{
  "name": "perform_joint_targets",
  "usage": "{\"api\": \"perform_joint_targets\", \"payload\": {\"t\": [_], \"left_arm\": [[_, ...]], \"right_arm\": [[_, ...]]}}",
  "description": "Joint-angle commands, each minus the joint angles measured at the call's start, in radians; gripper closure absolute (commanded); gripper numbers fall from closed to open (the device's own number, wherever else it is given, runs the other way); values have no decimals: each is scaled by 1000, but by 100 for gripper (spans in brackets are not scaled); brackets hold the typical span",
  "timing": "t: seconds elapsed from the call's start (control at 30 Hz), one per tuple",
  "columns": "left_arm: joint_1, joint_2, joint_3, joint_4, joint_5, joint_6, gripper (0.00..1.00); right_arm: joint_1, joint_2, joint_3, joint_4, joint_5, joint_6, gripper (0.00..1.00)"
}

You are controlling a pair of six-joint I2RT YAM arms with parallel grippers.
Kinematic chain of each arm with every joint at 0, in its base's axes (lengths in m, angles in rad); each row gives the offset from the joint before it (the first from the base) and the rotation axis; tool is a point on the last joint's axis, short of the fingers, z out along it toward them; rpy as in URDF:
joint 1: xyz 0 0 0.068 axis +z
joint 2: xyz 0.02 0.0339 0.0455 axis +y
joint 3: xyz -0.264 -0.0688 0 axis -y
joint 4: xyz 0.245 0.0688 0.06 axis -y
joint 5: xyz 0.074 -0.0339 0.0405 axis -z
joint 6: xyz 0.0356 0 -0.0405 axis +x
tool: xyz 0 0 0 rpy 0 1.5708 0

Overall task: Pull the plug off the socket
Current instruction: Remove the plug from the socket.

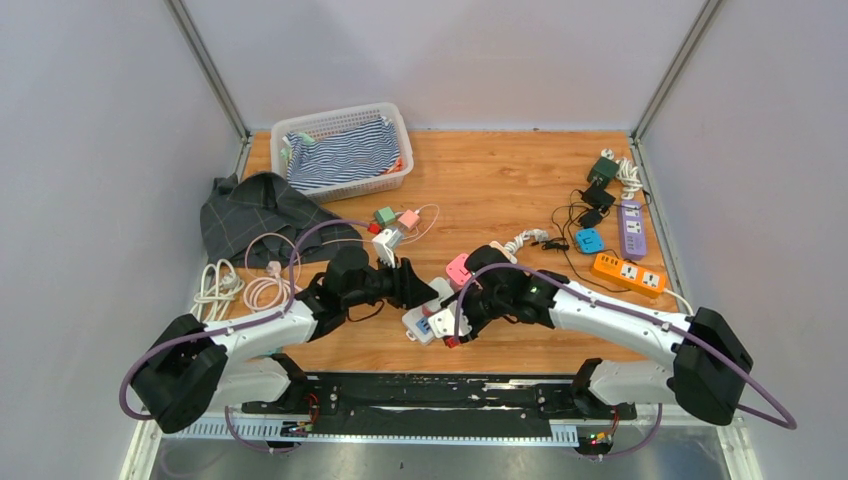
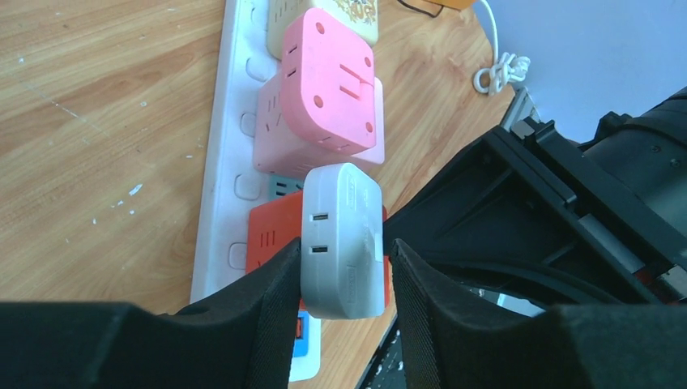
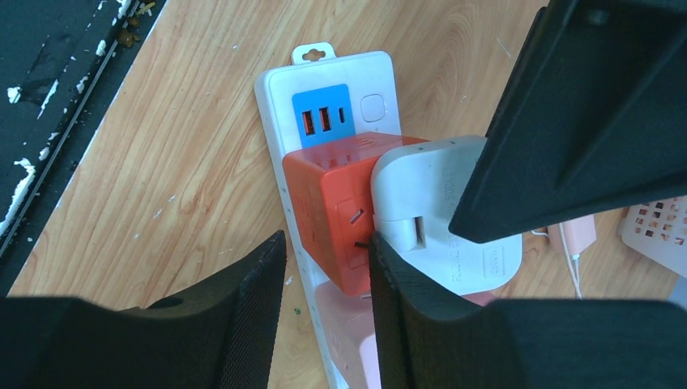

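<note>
Straddling grey plug [image 2: 340, 243] with left end effector [image 2: 346, 253]; straddling orange adapter cube [image 3: 328, 194] on white power strip [image 3: 356, 73] with right end effector [image 3: 328, 243], cannot tell whether clamped.

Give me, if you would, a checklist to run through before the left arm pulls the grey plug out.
1. The left gripper straddles the grey plug: ok.
2. Its grip on the plug is firm: cannot tell.
3. The right gripper clamps the orange adapter to brace it: cannot tell; it flanks it.
4. The grey plug is seated in the orange adapter: ok.
5. The pink adapter is apart from the left gripper: ok.
6. The power strip lies flat on the table: ok.
</note>
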Motion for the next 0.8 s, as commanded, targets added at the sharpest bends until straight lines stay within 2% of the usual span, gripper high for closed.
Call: {"api": "perform_joint_targets", "payload": {"t": [0.0, 0.23, 0.77], "left_arm": [[3, 6, 34, 27, 35, 17, 56], [3, 18, 45, 27, 58, 12, 61], [1, 10, 44, 27, 80, 29, 60]], "right_arm": [[24, 45, 0, -72, 35, 0, 57], [26, 56, 5, -74, 44, 4, 59], [32, 68, 11, -75, 52, 11, 60]]}}
